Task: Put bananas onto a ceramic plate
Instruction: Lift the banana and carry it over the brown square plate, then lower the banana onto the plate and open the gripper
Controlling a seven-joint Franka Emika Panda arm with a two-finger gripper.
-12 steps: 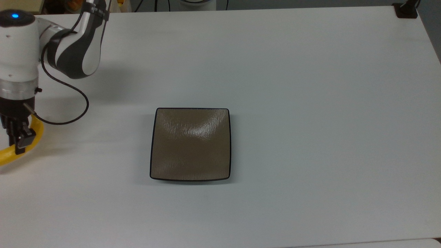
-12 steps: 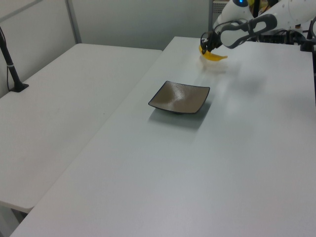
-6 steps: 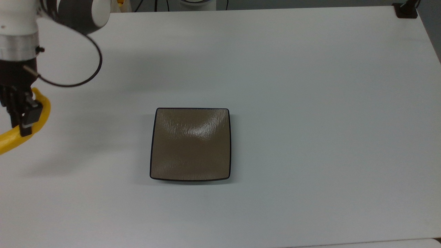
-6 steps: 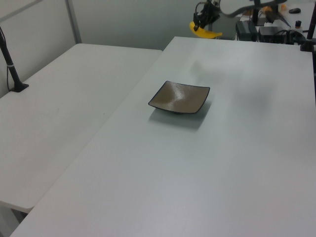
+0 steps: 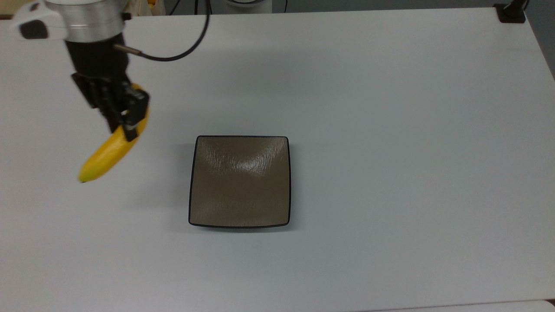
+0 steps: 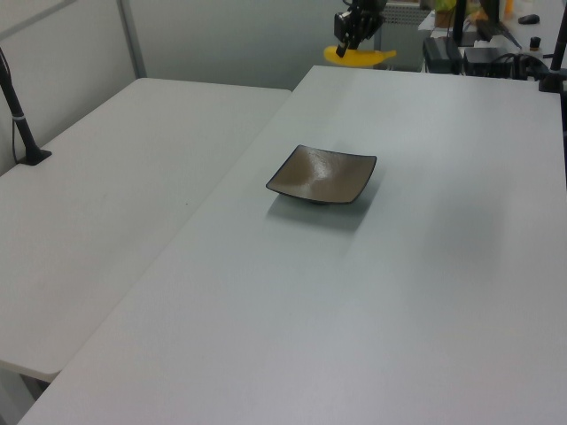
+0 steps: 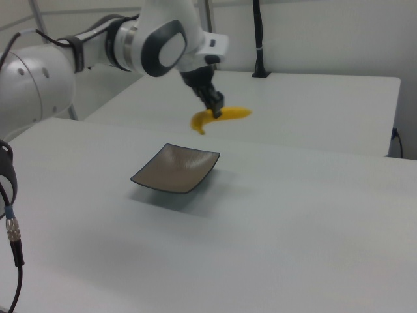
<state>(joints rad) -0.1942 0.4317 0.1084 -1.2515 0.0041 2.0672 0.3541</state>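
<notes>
My gripper (image 5: pixel 125 123) (image 6: pixel 342 46) (image 7: pixel 216 109) is shut on a bright yellow banana (image 5: pixel 112 149) (image 6: pixel 359 56) (image 7: pixel 221 117), which hangs high above the white table. In the top view the banana slants down to the left, left of the square brown ceramic plate (image 5: pixel 239 181) (image 6: pixel 322 174) (image 7: pixel 176 168) and apart from it. The plate lies flat mid-table with nothing on it. In the right view the banana hovers above and behind the plate's far corner.
The white table (image 5: pixel 390 130) spreads wide around the plate. A black mount (image 5: pixel 510 12) sits at the top view's far right corner. A second white table (image 6: pixel 115 168) adjoins at the left view's left, with a black post (image 6: pixel 19 119) on it. The arm (image 7: pixel 78 52) reaches in from the right view's left.
The gripper has carried the banana up and toward the plate, rightward in the top view. The banana is now fully in the top view. The plate has not moved.
</notes>
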